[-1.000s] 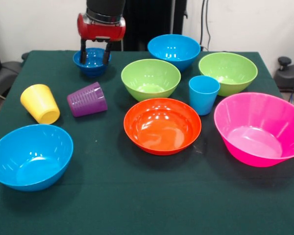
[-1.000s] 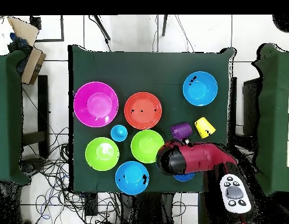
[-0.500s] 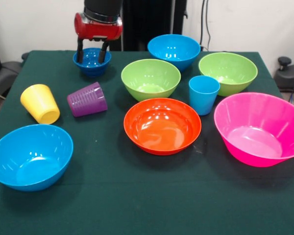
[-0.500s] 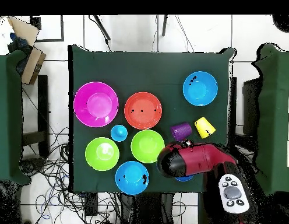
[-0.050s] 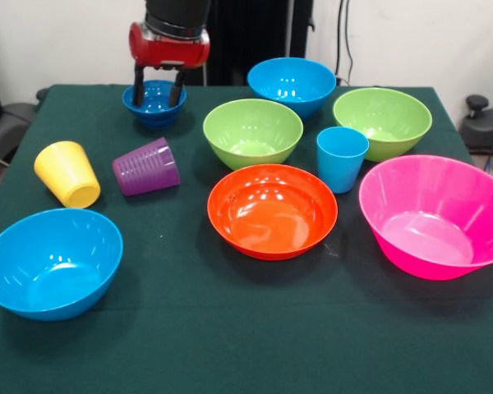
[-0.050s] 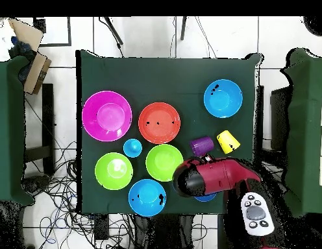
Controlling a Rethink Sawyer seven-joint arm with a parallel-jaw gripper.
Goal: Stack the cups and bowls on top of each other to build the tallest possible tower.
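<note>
The tool [image 5: 157, 92] is seen over the small dark blue bowl [image 5: 154, 104] at the tabletop's [image 5: 230, 328] 11 o'clock, fingers [image 5: 139, 88] spread apart across its rim. The yellow cup [image 5: 66, 173] and purple cup [image 5: 146, 167] lie tipped nearby at 9 o'clock.

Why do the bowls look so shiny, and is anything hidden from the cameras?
Front view: bright white glare spots sit inside the orange bowl and pink bowl, likely room lights reflecting off glossy plastic; soft shadows fall beneath them on the green cloth. Overhead view: the red arm covers nearly all of the small dark blue bowl.
</note>
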